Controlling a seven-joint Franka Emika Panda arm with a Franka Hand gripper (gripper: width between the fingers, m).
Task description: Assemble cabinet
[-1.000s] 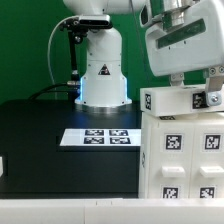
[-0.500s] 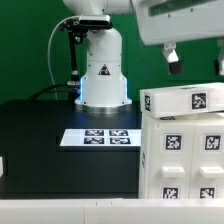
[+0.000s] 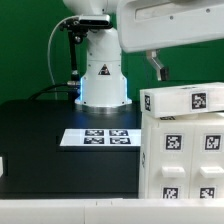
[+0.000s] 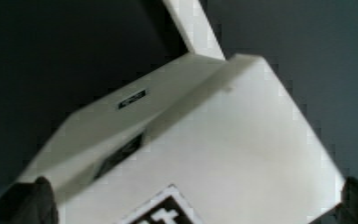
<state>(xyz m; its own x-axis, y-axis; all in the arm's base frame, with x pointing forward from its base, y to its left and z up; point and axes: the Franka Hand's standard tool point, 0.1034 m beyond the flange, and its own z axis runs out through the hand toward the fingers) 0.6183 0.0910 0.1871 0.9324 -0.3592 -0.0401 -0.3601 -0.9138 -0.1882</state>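
The white cabinet stands at the exterior view's right, with tags on its front. A white tagged top piece lies on it. My gripper hangs above that piece, clear of it; only one dark finger shows there. In the wrist view the cabinet's white top and several tags fill much of the picture. My gripper is open above the cabinet's top, with its dark fingertips wide apart and nothing between them.
The marker board lies on the black table in front of the robot base. A small white object sits at the exterior view's left edge. A narrow white strip shows beyond the cabinet in the wrist view.
My gripper was down on the cabinet's top piece. It has since let go and risen. The top piece stays on the cabinet.
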